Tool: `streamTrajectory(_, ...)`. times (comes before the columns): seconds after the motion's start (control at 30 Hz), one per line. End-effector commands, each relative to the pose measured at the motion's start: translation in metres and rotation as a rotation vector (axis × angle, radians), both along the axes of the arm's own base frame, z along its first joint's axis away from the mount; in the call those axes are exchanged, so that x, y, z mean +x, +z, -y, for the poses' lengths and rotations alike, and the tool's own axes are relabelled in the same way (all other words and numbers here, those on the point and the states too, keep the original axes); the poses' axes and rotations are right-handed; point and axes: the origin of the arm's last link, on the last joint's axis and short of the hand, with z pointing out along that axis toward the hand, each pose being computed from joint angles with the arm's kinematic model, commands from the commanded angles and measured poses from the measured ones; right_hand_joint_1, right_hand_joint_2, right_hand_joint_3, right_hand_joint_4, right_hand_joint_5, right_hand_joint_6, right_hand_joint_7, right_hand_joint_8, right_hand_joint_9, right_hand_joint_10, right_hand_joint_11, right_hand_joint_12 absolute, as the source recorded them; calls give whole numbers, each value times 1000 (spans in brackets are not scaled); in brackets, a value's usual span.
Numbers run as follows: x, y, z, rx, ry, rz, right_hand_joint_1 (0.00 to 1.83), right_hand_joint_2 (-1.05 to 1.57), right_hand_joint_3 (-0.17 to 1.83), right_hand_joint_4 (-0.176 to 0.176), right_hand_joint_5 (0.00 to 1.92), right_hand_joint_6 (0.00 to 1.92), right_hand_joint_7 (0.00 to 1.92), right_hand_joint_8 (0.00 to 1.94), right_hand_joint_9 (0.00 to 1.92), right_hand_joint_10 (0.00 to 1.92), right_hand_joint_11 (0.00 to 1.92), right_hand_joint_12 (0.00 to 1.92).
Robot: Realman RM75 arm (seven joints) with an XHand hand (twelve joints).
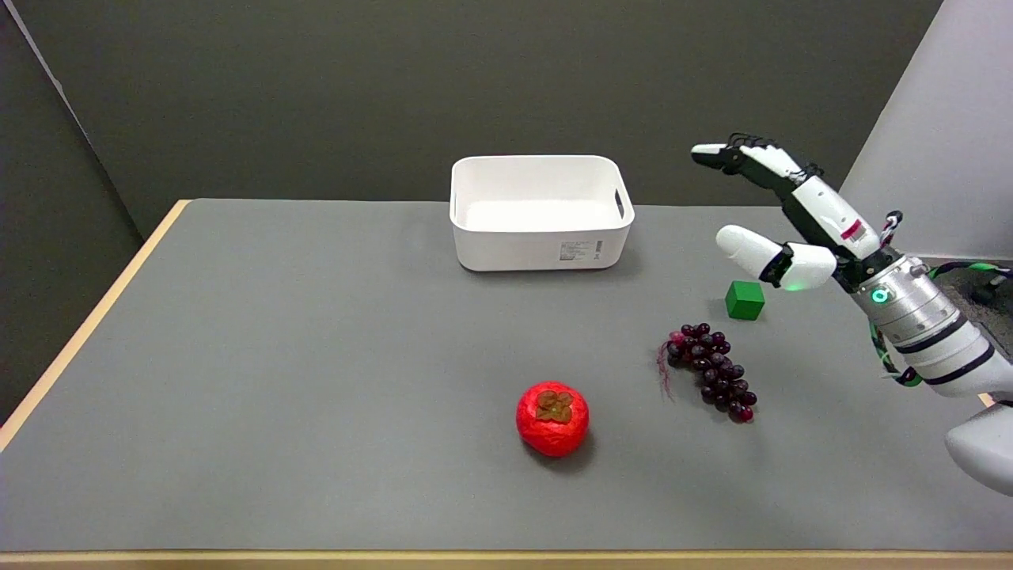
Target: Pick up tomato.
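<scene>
Sitting on the grey table (277,356) toward its near edge, roughly at the middle of the view, your tomato (552,418) rests free with its brown-green calyx facing up and nothing touching it. To its right, a little farther back and apart from it, you have a bunch of dark purple grapes (712,370) lying on the mat with its stem end trailing to the left. Just beyond the grapes, a small green cube (745,300) stands on the mat, near them but not touching.

Your right hand (779,218) hangs in the air above and behind the cube, well apart from the tomato. You have it released: the fingers (724,155) reach out to the left, the thumb (748,251) is spread away below them, and nothing lies between them. The arm comes in from the lower right, with a green light showing at the wrist.

Farther back, near the table's far edge, a white bin (541,237) stands upright, with a label on its near wall.
</scene>
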Motion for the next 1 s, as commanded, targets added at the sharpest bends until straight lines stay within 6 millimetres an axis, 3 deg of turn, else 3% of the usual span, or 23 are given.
streamTrajectory(0.03, -20, -57, -3, 209, -150, 152, 211, 608, 943, 88, 267, 534, 344, 413, 192, 735, 48, 1172)
streamTrajectory(0.23, -31, -94, 21, 239, -206, 74, 313, 618, 899, 89, 271, 532, 355, 402, 202, 755, 23, 1228)
streamTrajectory(0.5, -36, -129, 31, 193, -178, -174, 338, 604, 947, 90, 267, 543, 340, 421, 187, 737, 33, 1159)
streamTrajectory(0.7, -28, -146, 23, 174, -130, -317, 383, 599, 951, 90, 266, 545, 339, 423, 185, 736, 27, 1151)
streamTrajectory(1.0, -31, -145, -1, 130, -174, -364, 360, 588, 945, 89, 267, 545, 339, 428, 181, 737, 22, 1144)
